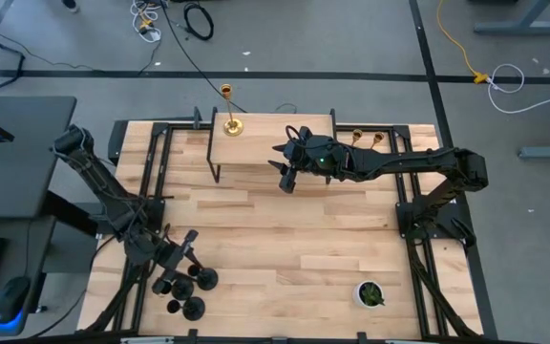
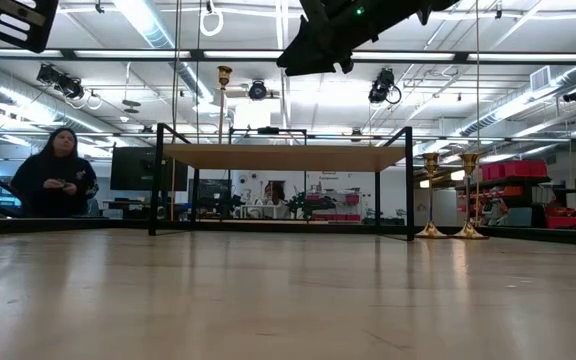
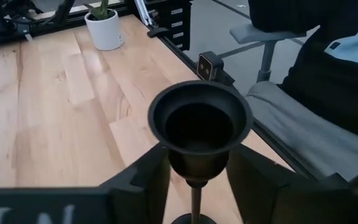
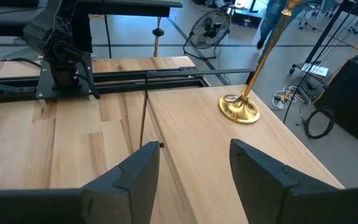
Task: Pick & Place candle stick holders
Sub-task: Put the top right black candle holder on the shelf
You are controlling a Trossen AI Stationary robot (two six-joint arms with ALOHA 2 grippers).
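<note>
A matte black candle stick holder (image 3: 199, 124) stands upright on the table at the near left, among the other black holders (image 1: 194, 308). My left gripper (image 1: 187, 253) is open, with one finger on either side of this holder just below its cup (image 3: 197, 180); I cannot tell whether they touch it. One gold holder (image 1: 232, 124) stands by its round base on the raised wooden shelf (image 1: 275, 143). It also shows in the right wrist view (image 4: 241, 109). Two more gold holders (image 1: 367, 139) stand on the table at the far right. My right gripper (image 1: 289, 177) is open and empty, high above the shelf's near edge (image 4: 194, 155).
A small white pot with a green plant (image 1: 370, 294) stands near the table's near right corner. The shelf's black frame legs (image 2: 156, 180) stand on the far part of the table. A person (image 2: 58, 170) is beyond the table, and the table's edge (image 3: 229, 81) runs close to the black holders.
</note>
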